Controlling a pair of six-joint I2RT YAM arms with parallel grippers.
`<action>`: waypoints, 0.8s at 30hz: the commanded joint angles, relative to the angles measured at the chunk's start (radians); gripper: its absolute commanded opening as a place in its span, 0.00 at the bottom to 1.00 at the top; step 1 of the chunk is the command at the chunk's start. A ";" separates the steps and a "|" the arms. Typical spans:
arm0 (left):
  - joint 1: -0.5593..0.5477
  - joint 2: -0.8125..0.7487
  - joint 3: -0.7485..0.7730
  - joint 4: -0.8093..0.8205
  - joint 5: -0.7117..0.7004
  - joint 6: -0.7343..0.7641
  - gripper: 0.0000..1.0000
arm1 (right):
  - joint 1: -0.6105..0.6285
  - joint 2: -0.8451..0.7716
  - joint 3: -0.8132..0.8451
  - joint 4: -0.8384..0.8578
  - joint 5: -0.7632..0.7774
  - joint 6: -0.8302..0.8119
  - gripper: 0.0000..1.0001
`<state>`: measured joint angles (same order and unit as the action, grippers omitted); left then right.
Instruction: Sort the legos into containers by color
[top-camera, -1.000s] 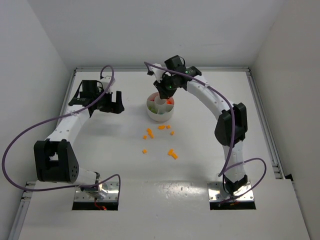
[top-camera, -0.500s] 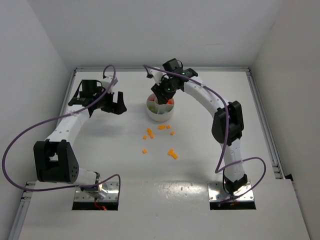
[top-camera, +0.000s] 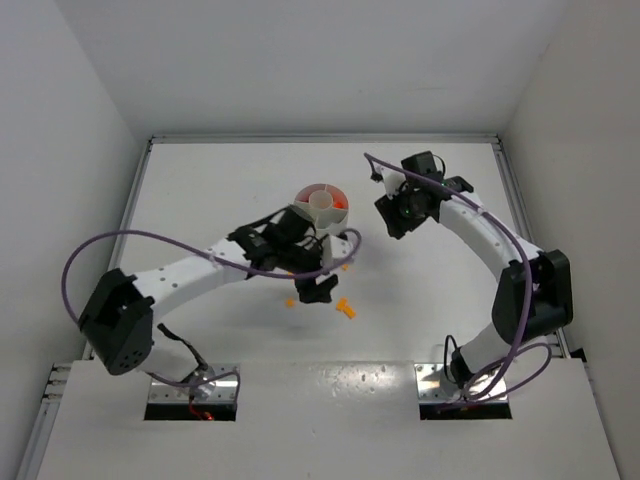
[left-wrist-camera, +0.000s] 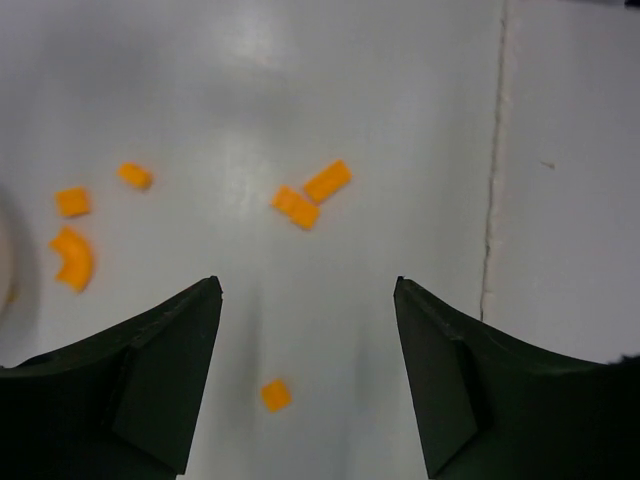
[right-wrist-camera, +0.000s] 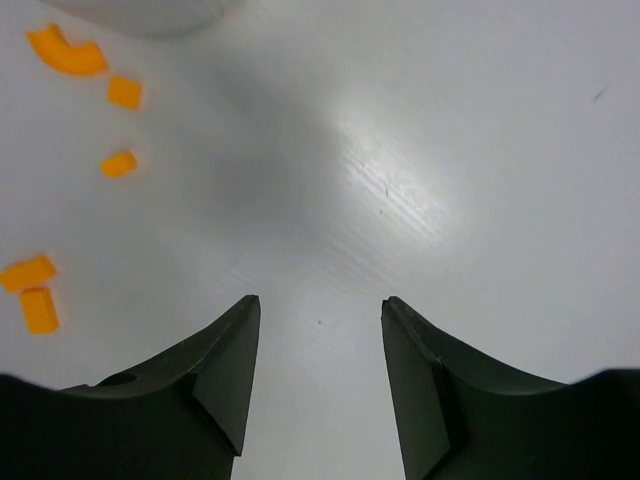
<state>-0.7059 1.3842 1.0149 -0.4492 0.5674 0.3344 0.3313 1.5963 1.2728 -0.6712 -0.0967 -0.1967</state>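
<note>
The round white dish (top-camera: 303, 208) stands at mid table, with red or orange pieces in its right-hand section. Several orange legos lie loose in front of it, such as a pair (top-camera: 346, 308) and a single one (top-camera: 290, 302). My left gripper (top-camera: 320, 287) hangs open over them. In the left wrist view the left gripper (left-wrist-camera: 305, 290) has one small orange brick (left-wrist-camera: 276, 394) on the table between its jaws, not touching them. My right gripper (top-camera: 390, 215) is open and empty to the right of the dish, and in its own view (right-wrist-camera: 320, 302) it is over bare table.
More orange bricks lie ahead of the left gripper: a pair (left-wrist-camera: 312, 194), two small ones (left-wrist-camera: 134, 176) and a curved one (left-wrist-camera: 73, 257). The right wrist view shows bricks at its left edge (right-wrist-camera: 27, 272) and the dish wall (right-wrist-camera: 140, 12) at the top. A table seam (left-wrist-camera: 492, 200) runs at right.
My left arm has swung from the far left to the middle, over the loose orange bricks. My right gripper has pulled away from the dish to its right.
</note>
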 joint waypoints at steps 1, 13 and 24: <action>-0.118 0.079 0.028 -0.022 -0.041 0.138 0.74 | -0.032 -0.036 -0.101 0.045 0.035 0.052 0.52; -0.294 0.444 0.182 -0.046 -0.072 0.502 0.60 | -0.262 -0.021 -0.142 0.019 -0.096 0.148 0.53; -0.294 0.556 0.231 -0.046 -0.090 0.595 0.54 | -0.304 -0.010 -0.121 -0.008 -0.149 0.148 0.53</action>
<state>-0.9955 1.9274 1.2201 -0.4908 0.4706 0.8623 0.0410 1.5852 1.1023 -0.6689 -0.2142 -0.0658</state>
